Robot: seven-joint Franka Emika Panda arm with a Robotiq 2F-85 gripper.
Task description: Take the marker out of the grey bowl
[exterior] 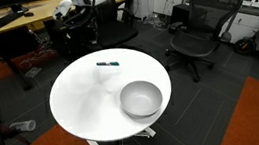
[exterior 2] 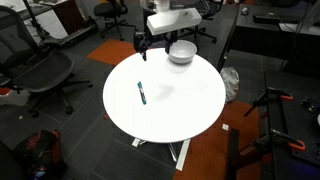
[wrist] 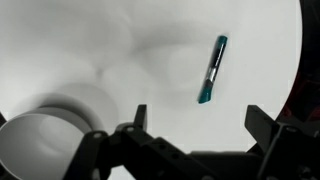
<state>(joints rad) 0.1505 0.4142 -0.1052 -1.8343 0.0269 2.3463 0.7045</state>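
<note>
The marker (wrist: pixel 211 70), a slim dark stick with a teal-blue end, lies flat on the white round tabletop (wrist: pixel 120 40), outside the bowl. It also shows in both exterior views (exterior: pixel 106 62) (exterior 2: pixel 141 93). The grey bowl (exterior: pixel 141 98) stands empty on the table, well apart from the marker, and shows too in an exterior view (exterior 2: pixel 181 52) and in the wrist view (wrist: pixel 40 140). My gripper (wrist: pixel 200 125) is open and empty, raised above the table between bowl and marker. In an exterior view it hangs (exterior 2: pixel 147 42) beside the bowl.
Black office chairs stand around the table (exterior: pixel 196 28) (exterior 2: pixel 45 75). Desks with equipment (exterior: pixel 6 18) sit behind. The table's edge (wrist: pixel 300 60) curves close to the marker. Tripod legs (exterior 2: pixel 275 110) stand on the floor at one side.
</note>
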